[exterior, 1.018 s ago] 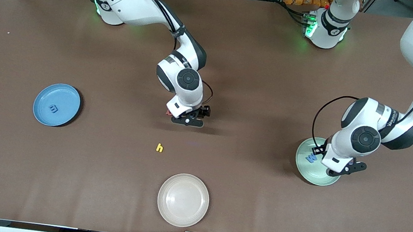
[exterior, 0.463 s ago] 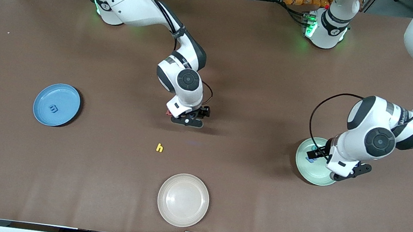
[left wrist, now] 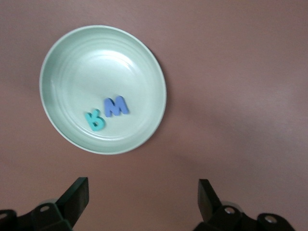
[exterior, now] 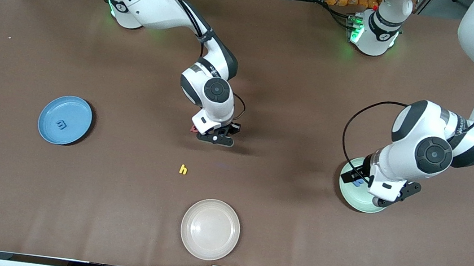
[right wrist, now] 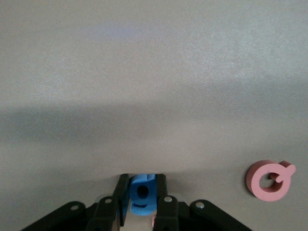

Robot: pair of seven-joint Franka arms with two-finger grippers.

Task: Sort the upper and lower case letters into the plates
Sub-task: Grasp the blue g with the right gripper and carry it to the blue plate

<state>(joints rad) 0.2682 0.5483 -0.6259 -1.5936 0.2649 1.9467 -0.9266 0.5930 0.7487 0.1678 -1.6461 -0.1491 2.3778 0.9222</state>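
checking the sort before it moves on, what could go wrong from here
The right gripper is shut on a small blue letter by its edges; it might slip out during the carry. A pink letter lies beside it and could get nudged. The open left gripper hangs well above the green plate, clear of it.

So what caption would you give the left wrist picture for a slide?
Open left end effector above the pale green plate, which holds a teal R and a blue M.
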